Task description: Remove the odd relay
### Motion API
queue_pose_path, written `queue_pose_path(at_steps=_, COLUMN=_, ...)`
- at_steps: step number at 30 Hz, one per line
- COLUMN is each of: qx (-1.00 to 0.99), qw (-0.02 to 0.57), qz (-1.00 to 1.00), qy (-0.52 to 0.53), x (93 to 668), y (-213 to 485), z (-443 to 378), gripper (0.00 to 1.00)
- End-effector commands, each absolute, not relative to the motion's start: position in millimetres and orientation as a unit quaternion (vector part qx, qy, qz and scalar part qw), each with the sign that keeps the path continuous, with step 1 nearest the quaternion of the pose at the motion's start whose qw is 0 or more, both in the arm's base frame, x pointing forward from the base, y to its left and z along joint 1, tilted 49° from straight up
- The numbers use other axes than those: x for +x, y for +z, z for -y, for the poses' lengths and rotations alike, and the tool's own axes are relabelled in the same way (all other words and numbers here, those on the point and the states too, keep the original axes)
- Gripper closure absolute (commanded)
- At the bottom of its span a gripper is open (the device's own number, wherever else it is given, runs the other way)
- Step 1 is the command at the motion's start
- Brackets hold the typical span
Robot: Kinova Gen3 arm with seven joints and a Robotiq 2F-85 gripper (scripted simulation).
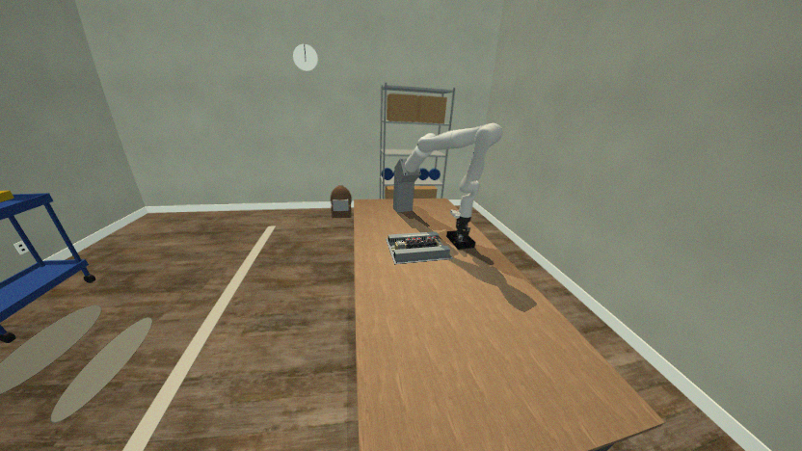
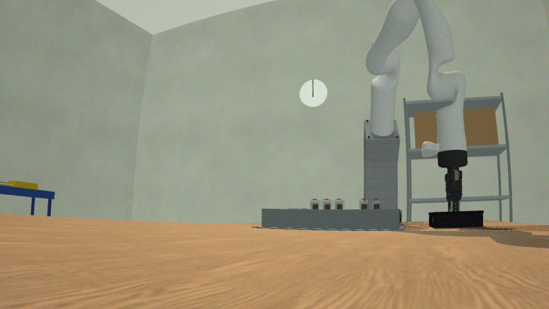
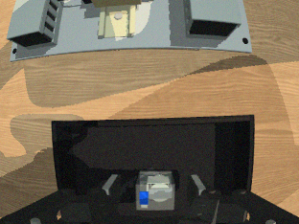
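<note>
My gripper (image 3: 154, 186) (image 2: 453, 206) (image 1: 461, 230) is open and reaches straight down into the black parts tray (image 3: 96, 145) (image 2: 470, 218) (image 1: 467, 244) on the wooden table. A clear relay with a blue button (image 3: 155, 194) rests in the tray between the spread fingers, apart from both. The grey socket panel (image 1: 420, 253) (image 2: 330, 219) (image 3: 211, 1) lies left of the tray. Several relays with red buttons (image 2: 326, 203) stand in it, with one gap in the row.
The arm's grey pedestal (image 1: 403, 193) (image 2: 381, 169) stands behind the panel. A metal shelf with boxes (image 1: 415, 109) (image 2: 503, 146) is at the back wall. A blue cart (image 1: 28, 252) stands far left on the floor.
</note>
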State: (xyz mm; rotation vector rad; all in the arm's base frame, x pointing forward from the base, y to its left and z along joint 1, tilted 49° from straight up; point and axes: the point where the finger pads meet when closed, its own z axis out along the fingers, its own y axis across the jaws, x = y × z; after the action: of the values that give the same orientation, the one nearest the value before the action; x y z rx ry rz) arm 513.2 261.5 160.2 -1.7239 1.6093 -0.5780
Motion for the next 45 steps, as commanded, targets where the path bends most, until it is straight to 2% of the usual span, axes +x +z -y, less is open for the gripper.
queue_pose_path(at_steps=1, qx=-0.665, qw=0.35, qz=-0.621, qy=-0.223, x=513.1, y=160.8, z=-261.7, gripper=0.39)
queue_pose_path(at_steps=45, qx=-0.665, qw=0.35, qz=-0.621, qy=-0.223, x=509.5, y=164.0, z=-260.8, gripper=0.39)
